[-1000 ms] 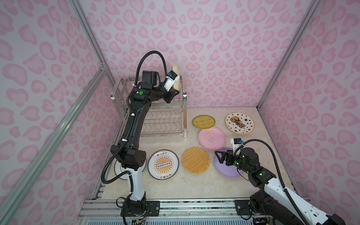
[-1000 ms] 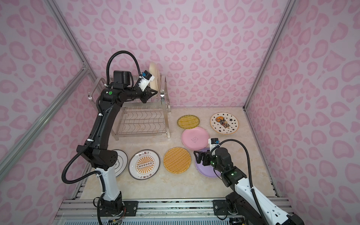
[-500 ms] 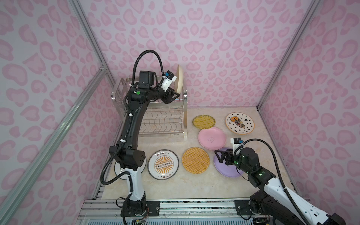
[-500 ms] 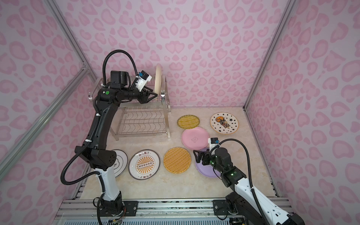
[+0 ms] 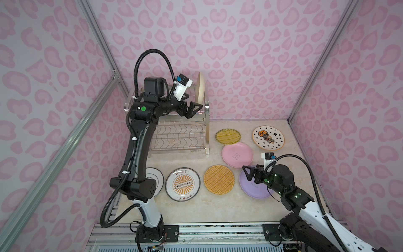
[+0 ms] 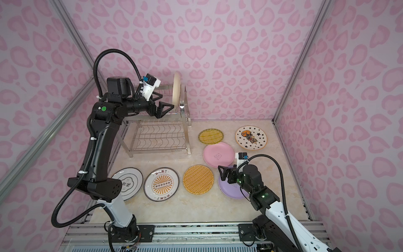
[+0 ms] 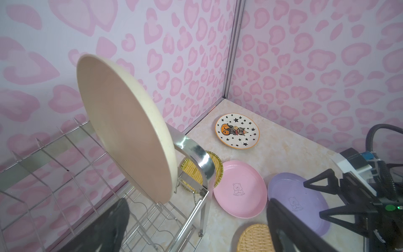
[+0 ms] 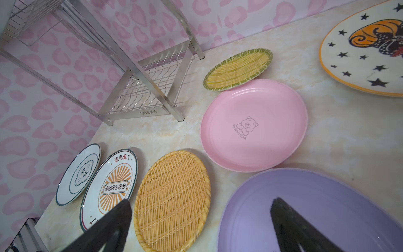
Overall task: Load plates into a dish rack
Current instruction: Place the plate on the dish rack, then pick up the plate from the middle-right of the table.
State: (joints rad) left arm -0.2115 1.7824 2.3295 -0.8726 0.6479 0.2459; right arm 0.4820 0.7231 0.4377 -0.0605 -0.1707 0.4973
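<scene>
Nearest, past the aluminium rail (image 5: 218,231), a bare strip of marble-look tabletop (image 5: 207,209) leaves open room before the front row. Over the lilac round plate (image 5: 250,193) hangs the right gripper (image 5: 248,174), its jaws spread wide with nothing between them, just as a second ago. Toward the robot's left lie the orange-yellow woven-pattern plate (image 5: 219,179), the white plate with an orange sunburst (image 5: 182,184) and, just beside it, the white plate with a dark rim (image 6: 128,184), which the left arm partly covers in both top views. Behind, the pink round plate (image 5: 237,155) meets the lilac rim on one side and the green-rimmed yellow woven-pattern plate (image 5: 227,136) on the other. The white star-printed plate (image 5: 268,138) lies apart, toward the far corner. More bare table separates the front row from the shiny steel wire dish rack (image 5: 181,139). On its top tier, at the end toward the plates, the cream round plate (image 5: 200,89) stands on edge, tilted, just beside the curved end handle. A second ago the left gripper (image 5: 192,102) was at that plate's rim; now its jaws gape, drawn back clear of it. Readable: "SUS304" on the rack's lower front bar, "SWEET BEAR" under a bear on the pink plate, and red 該吃飯了 on the sunburst plate.
</scene>
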